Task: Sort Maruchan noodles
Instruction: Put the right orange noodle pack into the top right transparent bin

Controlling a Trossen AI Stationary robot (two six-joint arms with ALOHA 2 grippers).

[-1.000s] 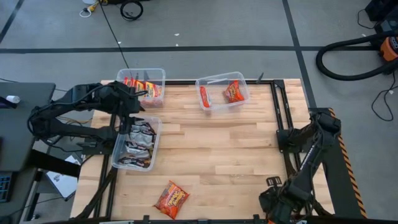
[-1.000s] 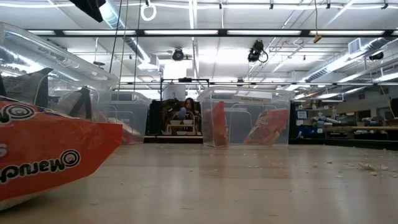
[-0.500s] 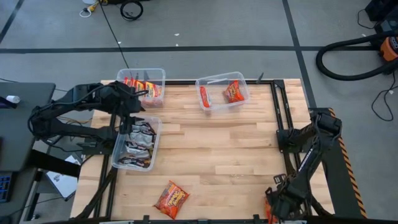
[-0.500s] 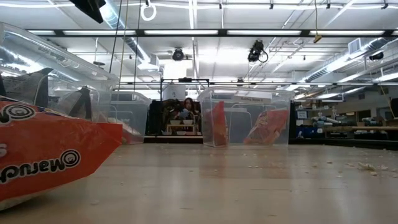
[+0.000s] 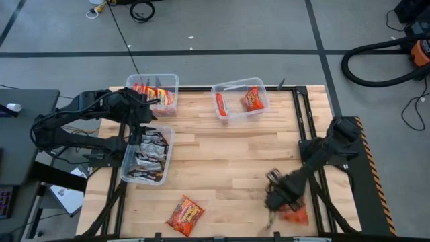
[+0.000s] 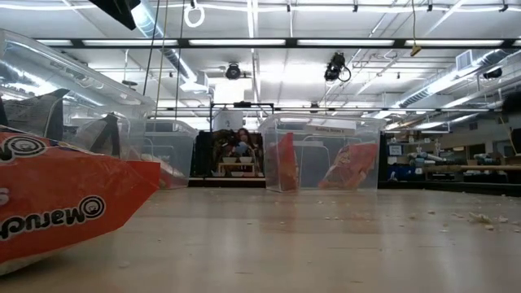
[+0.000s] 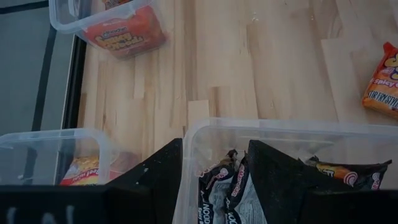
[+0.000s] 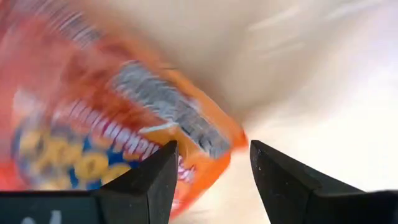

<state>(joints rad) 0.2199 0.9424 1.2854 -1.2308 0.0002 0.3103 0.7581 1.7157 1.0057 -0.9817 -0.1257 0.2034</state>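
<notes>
Three clear bins (image 5: 240,99) | table (image 5: 228,161) | loose orange packet (image 5: 185,215)

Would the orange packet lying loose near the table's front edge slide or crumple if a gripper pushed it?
Probably both. The orange packet lies flat on smooth bare wood, so it would likely slide. Its crinkly wrapper suggests the edges would buckle first; it looks light.

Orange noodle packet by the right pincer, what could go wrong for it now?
The right pincer is open just above the orange packet, which lies near the table's front edge, so a nudge might slide it off. The crinkly wrapper could also slip between the fingers. The left pincer hangs well above the bin of silver-black packets.
</notes>
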